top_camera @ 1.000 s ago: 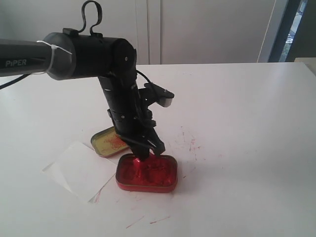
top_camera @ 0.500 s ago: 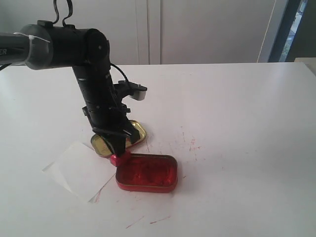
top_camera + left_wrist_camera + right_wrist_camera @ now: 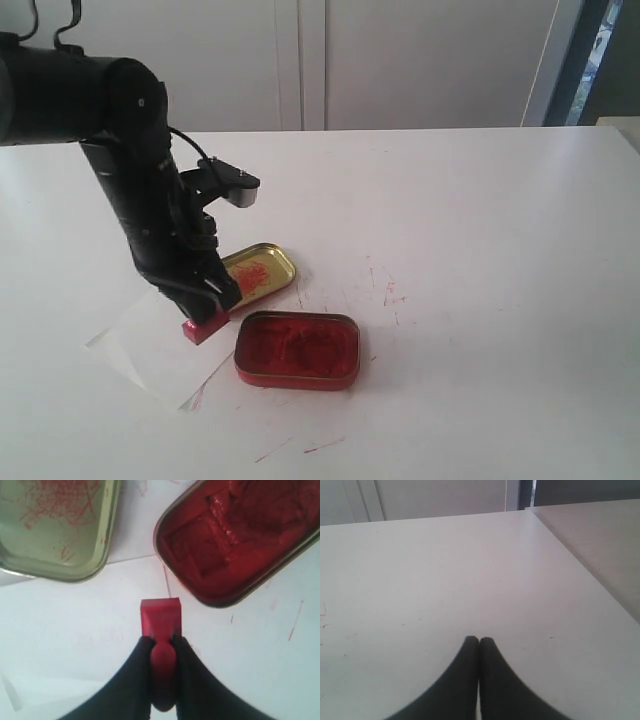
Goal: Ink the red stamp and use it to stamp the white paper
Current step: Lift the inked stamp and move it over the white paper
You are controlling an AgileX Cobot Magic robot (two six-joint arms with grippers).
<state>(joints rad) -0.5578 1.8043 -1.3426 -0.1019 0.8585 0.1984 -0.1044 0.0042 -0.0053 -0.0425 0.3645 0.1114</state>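
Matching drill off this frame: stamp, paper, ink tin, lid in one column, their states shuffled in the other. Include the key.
Things
1. stamp
2. paper
3. ink tin
4. lid

States
A. gold, red smears inside
B. white, lying flat on the table
C. gripped by the left fingers
D. open, filled with red ink

Pairs: 1-C; 2-B; 3-D; 4-A
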